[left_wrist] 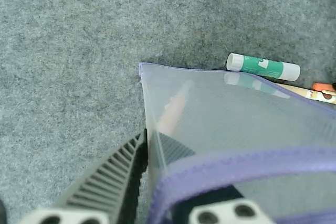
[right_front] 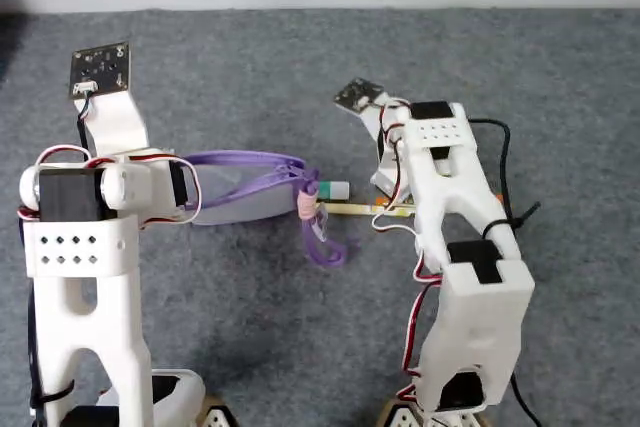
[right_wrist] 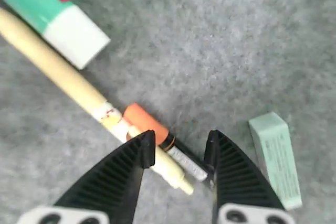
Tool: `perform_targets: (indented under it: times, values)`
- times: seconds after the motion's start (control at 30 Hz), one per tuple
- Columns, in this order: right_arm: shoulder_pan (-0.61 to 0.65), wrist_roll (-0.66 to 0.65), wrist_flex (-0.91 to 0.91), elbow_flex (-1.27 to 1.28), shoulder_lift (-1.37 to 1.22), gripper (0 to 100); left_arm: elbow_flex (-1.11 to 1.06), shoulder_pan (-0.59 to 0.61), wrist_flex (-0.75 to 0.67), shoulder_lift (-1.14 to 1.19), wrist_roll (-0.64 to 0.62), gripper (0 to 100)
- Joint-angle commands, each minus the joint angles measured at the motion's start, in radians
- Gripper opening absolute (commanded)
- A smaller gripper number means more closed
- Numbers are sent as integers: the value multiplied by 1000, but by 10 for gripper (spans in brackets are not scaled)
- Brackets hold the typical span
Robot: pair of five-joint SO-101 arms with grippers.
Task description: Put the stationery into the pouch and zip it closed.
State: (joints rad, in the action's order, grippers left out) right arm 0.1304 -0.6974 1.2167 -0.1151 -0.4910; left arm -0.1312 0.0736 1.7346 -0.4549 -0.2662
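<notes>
My left gripper [left_wrist: 157,198] is shut on the edge of a translucent pouch [left_wrist: 236,124] with purple trim, holding it lifted off the carpet; in the high view the pouch [right_front: 240,192] stretches from that arm toward the centre. A green-and-white glue stick [left_wrist: 262,66] lies just beyond the pouch's far edge. My right gripper [right_wrist: 181,148] is open and low, its fingers either side of the ends of a cream pencil [right_wrist: 63,74] and an orange-capped pen [right_wrist: 152,127]. The glue stick [right_wrist: 47,14] lies beside the pencil. A pale green eraser [right_wrist: 275,158] rests just outside one finger.
A purple strap [right_front: 325,242] hangs from the pouch's end near the pencil [right_front: 350,209]. A pinkish shape [left_wrist: 173,111] shows through the pouch mesh. Grey carpet [right_front: 250,327] covers the table; the right arm's body [right_front: 460,207] stands over the items on the right.
</notes>
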Motion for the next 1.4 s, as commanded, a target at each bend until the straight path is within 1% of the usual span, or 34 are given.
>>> perform_targets:
  times: [0.0, 0.1, 0.13, 0.17, 0.43, 0.67, 0.87, 0.93, 1.07, 1.13, 1.27, 1.37]
  values:
    - [-10, -18, -82, -9, -22, 162, 30, 2, 15, 11, -9, 13]
    - [-16, -18, -252, -11, -48, 162, 30, 2, 15, 11, -9, 13]
    - [-21, -15, -291, -11, -48, 161, 30, 2, 15, 11, -9, 13]
    - [-22, -15, -289, -14, -36, 161, 30, 2, 15, 11, -9, 13]
    - [-22, -11, -35, -32, 91, 161, 30, 2, 15, 11, -9, 13]
    - [19, -9, 68, -34, 101, 159, 30, 2, 15, 11, -9, 13]
    - [24, 32, 70, -31, 45, 159, 28, 2, 15, 11, -9, 13]
    - [24, 32, 33, -31, 8, 159, 28, 2, 15, 11, -9, 13]
    - [18, 31, -119, -31, -56, 158, 28, 2, 15, 11, -9, 13]
    - [22, 31, -163, -31, -76, 158, 28, 2, 15, 11, -9, 13]
    - [25, 11, -217, -37, -99, 158, 28, 2, 15, 11, -9, 13]
    - [19, -2, -213, -66, -104, 158, 28, 2, 15, 11, -9, 13]
